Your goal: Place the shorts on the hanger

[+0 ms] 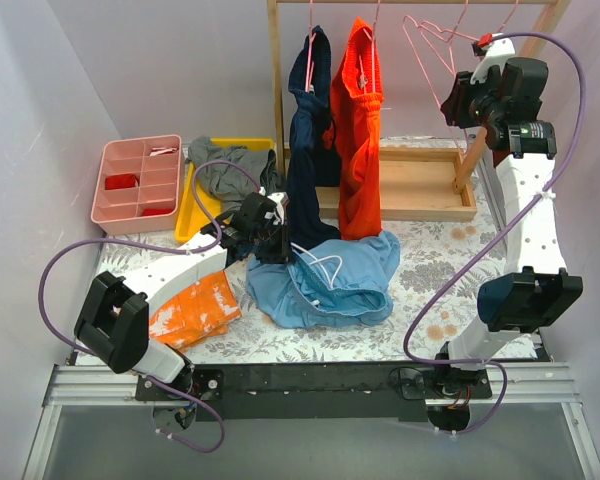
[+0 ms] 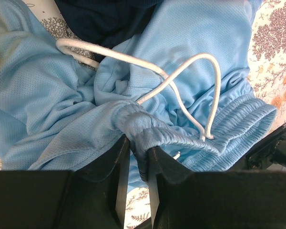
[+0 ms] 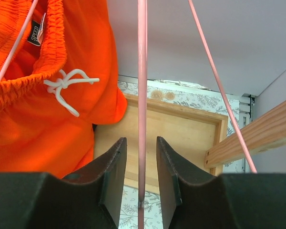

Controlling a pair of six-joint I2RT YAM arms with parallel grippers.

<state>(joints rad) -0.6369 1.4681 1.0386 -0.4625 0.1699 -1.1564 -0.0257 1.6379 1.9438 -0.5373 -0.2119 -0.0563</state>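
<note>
On table (image 1: 430, 270) front-centre: left gripper (image 2: 138, 167) pinched on waistband (image 2: 150, 131) of the shorts (image 1: 330, 285); right gripper (image 3: 141, 167) up at the rack (image 1: 274, 60), fingers spread either side of the hanger (image 3: 142, 71) wire, not touching it.
Shorts lie crumpled, hem of hung navy shorts (image 1: 305, 150) reaching down to them; drawstring (image 2: 181, 76) loops loose. Grip looks shallow, on a bunched fold. Lift slowly and straight so nothing slips or snags. Right should clamp the wire first to steady it, clear of the orange-red shorts (image 3: 38, 86) just beside.

On floral-print table (image 1: 440, 270): pink divider tray (image 1: 140, 141) upper left, yellow tray (image 1: 190, 215) beside, wooden tray (image 1: 410, 190) upper right, sky-blue shorts (image 1: 330, 285) centre, orange cloth (image 1: 195, 305) lower left.
</note>
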